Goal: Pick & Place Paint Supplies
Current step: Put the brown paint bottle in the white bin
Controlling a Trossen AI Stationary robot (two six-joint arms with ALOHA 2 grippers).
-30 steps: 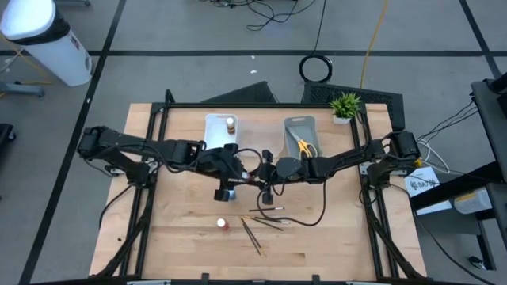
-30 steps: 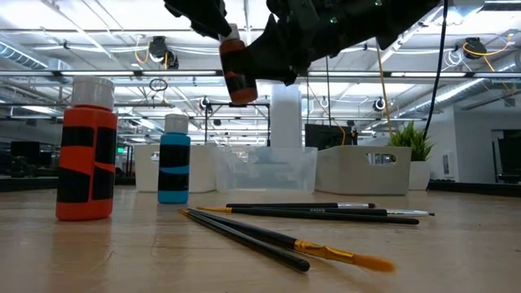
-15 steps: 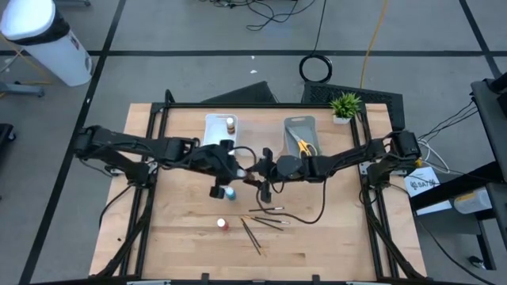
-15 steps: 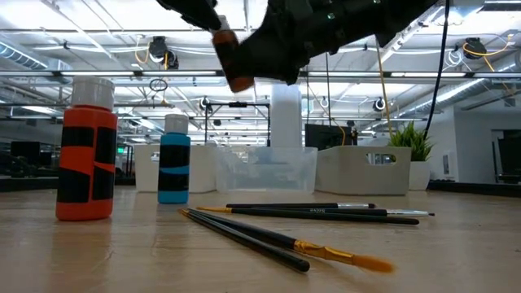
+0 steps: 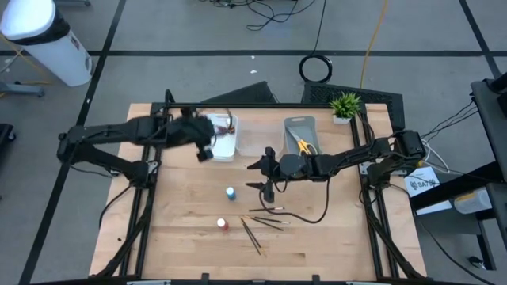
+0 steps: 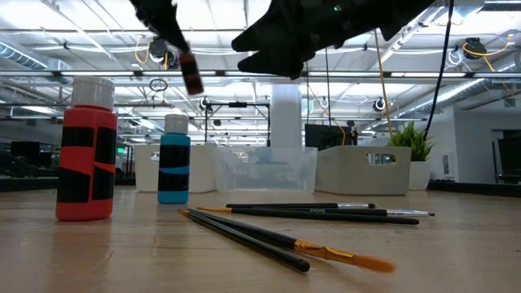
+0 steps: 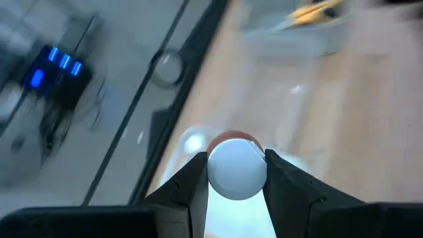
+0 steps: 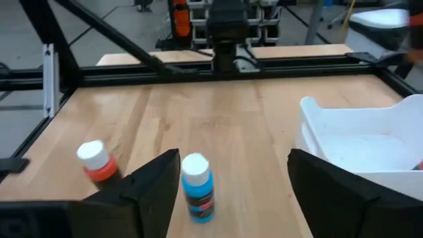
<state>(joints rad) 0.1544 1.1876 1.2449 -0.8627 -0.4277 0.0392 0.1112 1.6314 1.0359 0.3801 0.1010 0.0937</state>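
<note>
Paint bottle (image 7: 236, 165) (reddish, pale cap) clenched in left gripper (image 5: 204, 149) jaws over white tray (image 5: 224, 146) | right gripper (image 5: 255, 176) jaws released above counter (image 5: 333, 229) near blue bottle (image 5: 230, 192)

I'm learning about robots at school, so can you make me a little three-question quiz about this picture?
1. True or false: the left gripper is holding a paint bottle.
2. Which bottle on the table stands nearer the right gripper? A) the blue bottle B) the orange bottle
3. Fill in: the right gripper's fingers are ____ and hold nothing.

Key: 1 true; 2 A; 3 open.
</note>
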